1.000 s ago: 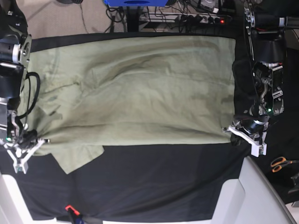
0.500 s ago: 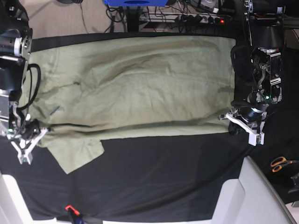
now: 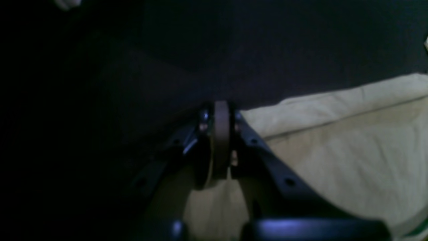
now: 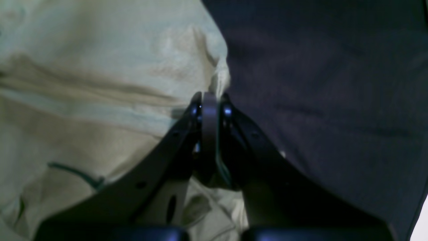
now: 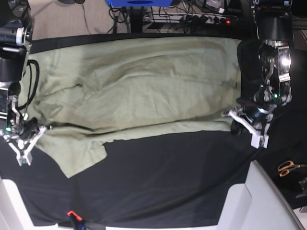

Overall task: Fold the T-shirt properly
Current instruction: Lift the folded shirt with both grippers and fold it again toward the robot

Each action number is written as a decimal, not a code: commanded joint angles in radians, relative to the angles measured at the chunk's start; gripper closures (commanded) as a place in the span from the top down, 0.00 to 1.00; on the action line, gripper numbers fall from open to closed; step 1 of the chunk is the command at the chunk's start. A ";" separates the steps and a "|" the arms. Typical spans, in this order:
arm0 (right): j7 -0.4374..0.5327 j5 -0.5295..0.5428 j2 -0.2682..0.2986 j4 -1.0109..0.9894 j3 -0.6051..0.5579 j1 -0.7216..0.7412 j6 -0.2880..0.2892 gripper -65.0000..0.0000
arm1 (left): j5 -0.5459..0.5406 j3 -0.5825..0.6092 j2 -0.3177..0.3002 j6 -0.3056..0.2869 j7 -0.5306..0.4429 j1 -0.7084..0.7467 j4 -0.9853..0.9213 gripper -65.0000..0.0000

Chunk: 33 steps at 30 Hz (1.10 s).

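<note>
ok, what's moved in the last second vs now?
Both claws, left claw and right claw, stayed shut on the near edge of the T-shirt and carried it toward the far side; that edge sits higher in the base view, baring more black cloth. The loose sleeve, far edge and scissors stayed put.

Both arms reach down from the far corners, their wrists bent inward toward the near side. The left gripper (image 5: 238, 120) has its jaws pressed together on a pinch of the T-shirt (image 5: 144, 86) at one edge. The right gripper (image 5: 36, 134) is likewise clamped on the opposite edge, its fingers (image 4: 209, 110) meeting.
</note>
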 commanded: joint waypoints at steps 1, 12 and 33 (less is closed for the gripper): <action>0.015 0.003 0.018 0.019 0.011 0.020 0.001 0.00 | -0.004 -0.007 -0.016 -0.003 -0.015 -0.001 0.023 0.00; -0.025 0.001 0.030 0.033 0.144 -0.031 0.067 0.00 | -0.006 -0.007 -0.041 -0.003 -0.014 0.100 0.089 0.00; -0.249 0.006 0.027 0.389 0.184 -0.226 0.068 0.00 | -0.093 -0.187 -0.073 -0.089 0.141 0.265 0.324 0.00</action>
